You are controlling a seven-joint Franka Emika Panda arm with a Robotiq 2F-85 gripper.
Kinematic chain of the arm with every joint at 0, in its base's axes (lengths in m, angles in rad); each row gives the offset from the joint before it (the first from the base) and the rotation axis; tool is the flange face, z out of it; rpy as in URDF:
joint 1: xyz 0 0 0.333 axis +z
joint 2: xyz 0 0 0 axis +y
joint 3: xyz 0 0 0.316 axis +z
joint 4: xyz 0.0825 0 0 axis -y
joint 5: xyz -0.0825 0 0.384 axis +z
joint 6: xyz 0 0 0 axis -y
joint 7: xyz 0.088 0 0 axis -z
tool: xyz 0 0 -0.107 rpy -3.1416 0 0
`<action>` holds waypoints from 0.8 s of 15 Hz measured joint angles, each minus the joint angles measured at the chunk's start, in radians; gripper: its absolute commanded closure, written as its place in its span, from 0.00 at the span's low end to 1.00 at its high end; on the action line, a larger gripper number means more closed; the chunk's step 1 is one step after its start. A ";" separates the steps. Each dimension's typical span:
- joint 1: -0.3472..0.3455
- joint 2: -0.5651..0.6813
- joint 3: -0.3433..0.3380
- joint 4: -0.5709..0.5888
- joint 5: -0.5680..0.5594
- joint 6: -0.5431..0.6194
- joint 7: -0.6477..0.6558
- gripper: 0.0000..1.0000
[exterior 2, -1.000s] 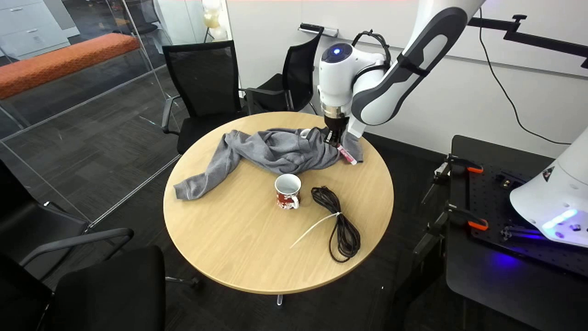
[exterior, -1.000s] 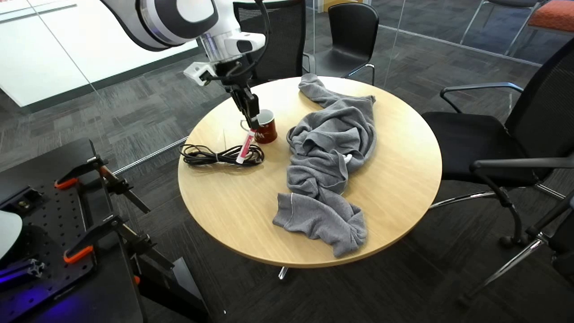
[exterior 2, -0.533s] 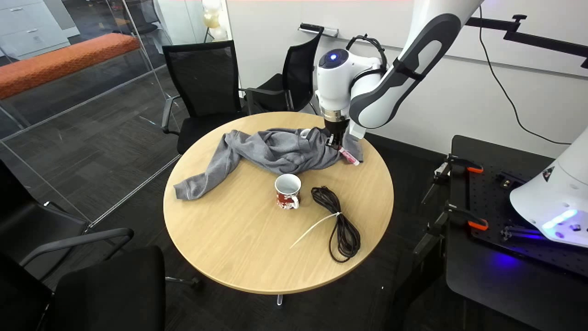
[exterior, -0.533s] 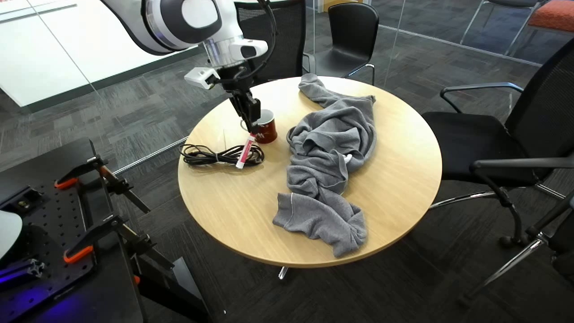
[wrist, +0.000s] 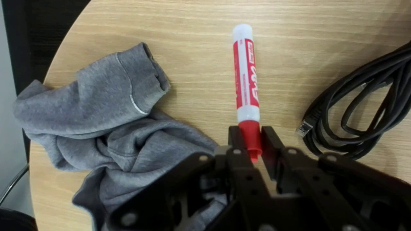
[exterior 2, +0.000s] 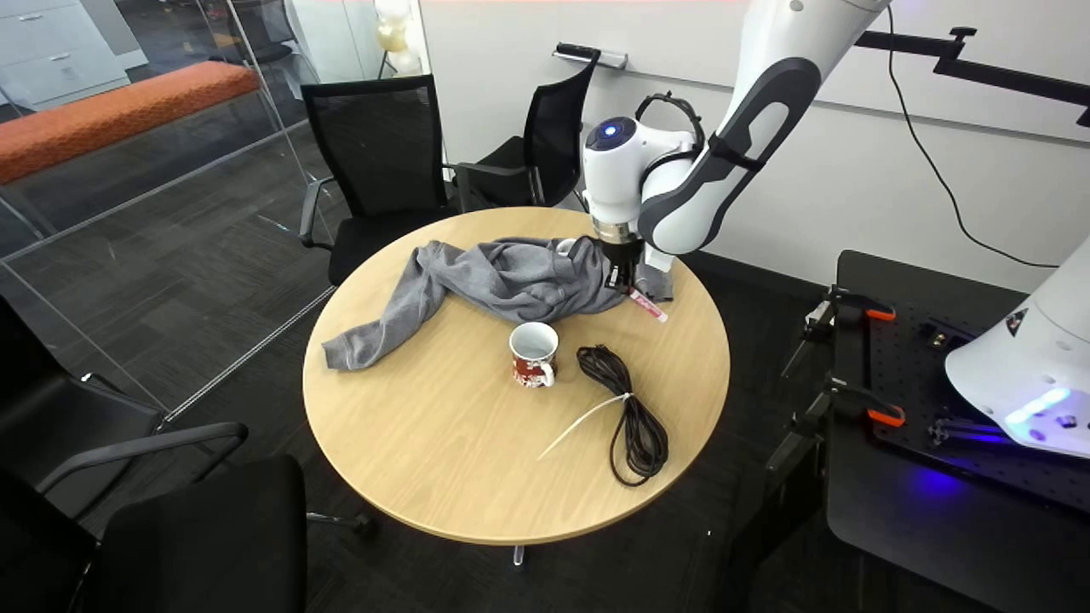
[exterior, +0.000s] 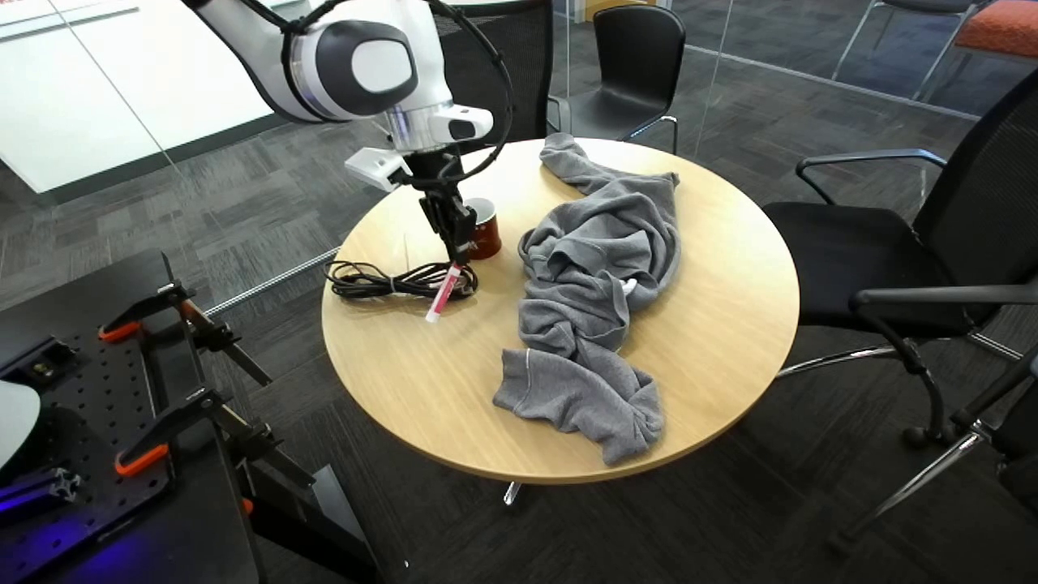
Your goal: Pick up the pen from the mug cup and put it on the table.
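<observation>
The pen (wrist: pixel 246 73) is a red and white marker. My gripper (wrist: pixel 251 136) is shut on its red cap end, with the white end pointing away from the fingers. In both exterior views the gripper (exterior: pixel 460 258) (exterior 2: pixel 623 286) holds the pen (exterior: pixel 443 294) (exterior 2: pixel 649 306) tilted down over the table (exterior: pixel 422 381) (exterior 2: pixel 443 451). I cannot tell whether its lower end touches the top. The dark red mug cup (exterior 2: pixel 534 368) stands upright with nothing showing in it. In an exterior view the gripper partly hides the mug cup (exterior: pixel 487 237).
A black coiled cable (exterior 2: pixel 654 434) with a white tie lies near the mug; it also shows in the wrist view (wrist: pixel 316 110). A crumpled grey sweater (exterior: pixel 592 235) (wrist: pixel 93 99) covers much of the table. Chairs (exterior: pixel 641 73) stand round it.
My gripper has moved lower toward the table with the pen in its grip. The mug, cable and sweater have not moved.
</observation>
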State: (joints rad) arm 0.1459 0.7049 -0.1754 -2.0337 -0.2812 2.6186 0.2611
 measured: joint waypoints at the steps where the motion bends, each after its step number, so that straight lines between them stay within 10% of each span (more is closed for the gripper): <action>1: -0.011 0.017 0.007 0.013 0.008 0.000 -0.014 0.95; 12: -0.108 0.198 0.080 0.200 0.093 -0.071 -0.177 0.95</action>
State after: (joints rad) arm 0.0375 0.9029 -0.0956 -1.8335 -0.1885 2.5473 0.0840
